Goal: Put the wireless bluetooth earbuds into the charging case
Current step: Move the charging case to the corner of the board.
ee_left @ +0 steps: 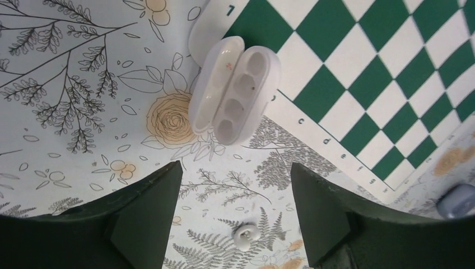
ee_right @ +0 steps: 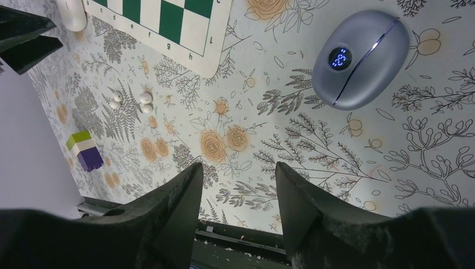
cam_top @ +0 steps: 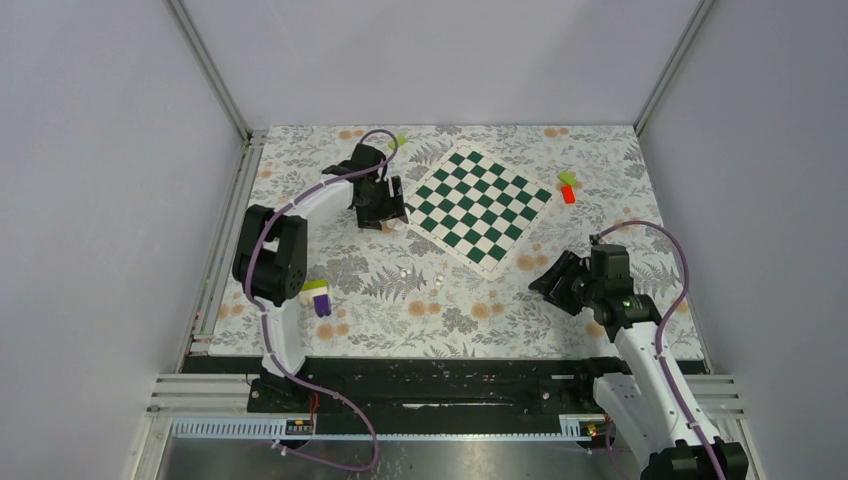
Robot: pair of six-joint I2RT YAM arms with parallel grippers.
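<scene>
Left gripper (ee_left: pixel 235 168) is held spread and empty just short of the open charging case (ee_left: pixel 234 89).
The case is laid lid-back at the chessboard (ee_left: pixel 364 73) edge, seemingly overlapping its border, with its wells bare for loading. The earbuds (ee_right: pixel 145 98) are seen loose on the floral cloth (ee_left: pixel 73 162). The right gripper (ee_right: pixel 238 168) is likewise spread, nothing pinched.

place: we're looking at a robot lab test cell | walls: plain grey panels (cam_top: pixel 100 150) box in the chessboard mat (cam_top: pixel 482 203) on three sides | frame: aluminium posts (cam_top: pixel 208 62) rise behind it | table (cam_top: pixel 440 320): floral cover beneath it | rig: cabled left arm (cam_top: pixel 310 200) and right arm (cam_top: pixel 640 365) bolted to a black rail (cam_top: pixel 430 372) nearer than it
</scene>
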